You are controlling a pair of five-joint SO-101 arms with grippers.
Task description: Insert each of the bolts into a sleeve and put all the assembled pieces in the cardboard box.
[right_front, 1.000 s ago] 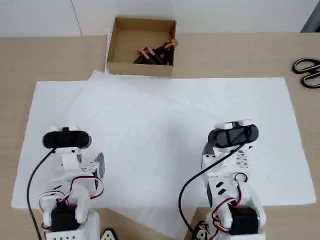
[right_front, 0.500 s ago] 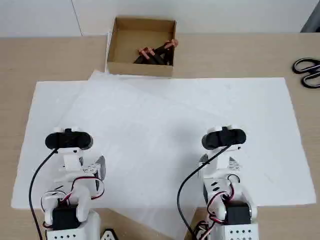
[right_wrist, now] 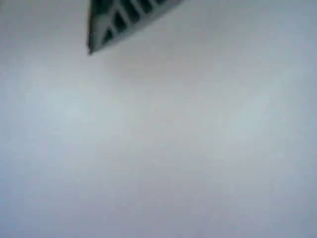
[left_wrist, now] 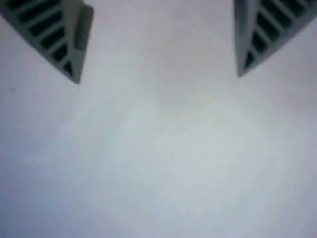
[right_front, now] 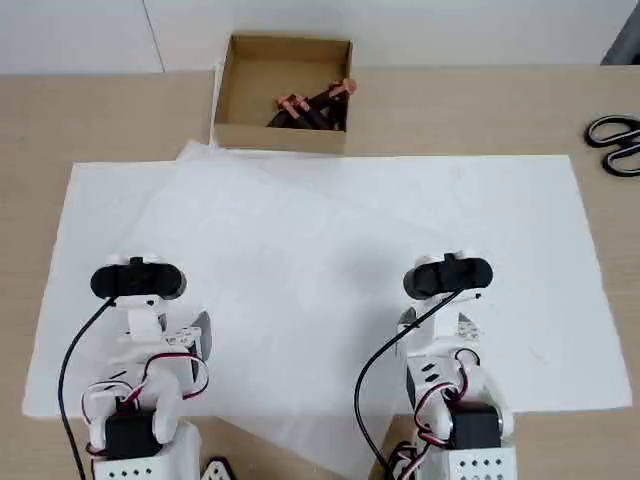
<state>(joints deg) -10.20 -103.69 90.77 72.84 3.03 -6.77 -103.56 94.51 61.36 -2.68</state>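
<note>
The cardboard box [right_front: 228, 100] stands at the back of the table. Several assembled pieces [right_front: 312, 106], black sleeves with orange bolt heads, lie in its right half. Both arms are folded back at the near edge, far from the box. My left arm [right_front: 137, 282] is at the near left; its gripper [left_wrist: 157, 78] is open over bare white paper, with nothing between its fingers. At the near right is my right arm [right_front: 447, 277], and its gripper [right_wrist: 94, 47] looks open and empty just above the paper.
Overlapping white paper sheets [right_front: 330, 220] cover the middle of the wooden table. A pair of scissors [right_front: 615, 143] lies at the far right edge. A grey object shows at the top right corner.
A second ago my right arm stood farther forward; it has pulled back toward the near edge and straightened. The left arm has barely moved. The box and its contents have not moved.
</note>
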